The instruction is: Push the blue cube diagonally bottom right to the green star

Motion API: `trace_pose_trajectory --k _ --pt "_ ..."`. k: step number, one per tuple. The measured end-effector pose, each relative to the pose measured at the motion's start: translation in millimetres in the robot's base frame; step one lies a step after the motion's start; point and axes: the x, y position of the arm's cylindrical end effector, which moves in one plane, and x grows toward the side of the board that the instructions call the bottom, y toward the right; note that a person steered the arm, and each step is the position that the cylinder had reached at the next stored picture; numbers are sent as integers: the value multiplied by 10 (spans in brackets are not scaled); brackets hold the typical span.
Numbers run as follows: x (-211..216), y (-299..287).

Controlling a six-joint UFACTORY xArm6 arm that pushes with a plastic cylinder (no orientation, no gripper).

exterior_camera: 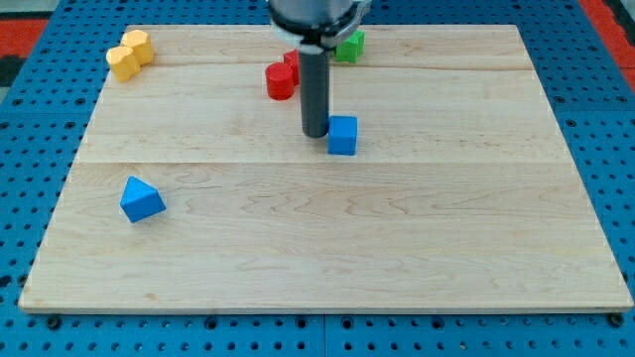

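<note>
The blue cube (342, 135) sits on the wooden board a little above the middle. My tip (316, 133) stands just to the cube's left, touching or nearly touching its left side. The green star (349, 46) lies near the view's top, partly hidden behind the arm's body, above the cube.
A red block (282, 78) lies left of the rod, near the top. A yellow block (129, 55) is at the top left. A blue triangular block (141, 199) lies at the left. The board's edge (327, 309) runs along the bottom, with blue pegboard around it.
</note>
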Motion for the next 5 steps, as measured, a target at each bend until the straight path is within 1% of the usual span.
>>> trace_pose_trajectory --k 1,2,3,5 --pt "277 394" --pt "667 334" --pt "1013 554" --pt "-323 703"
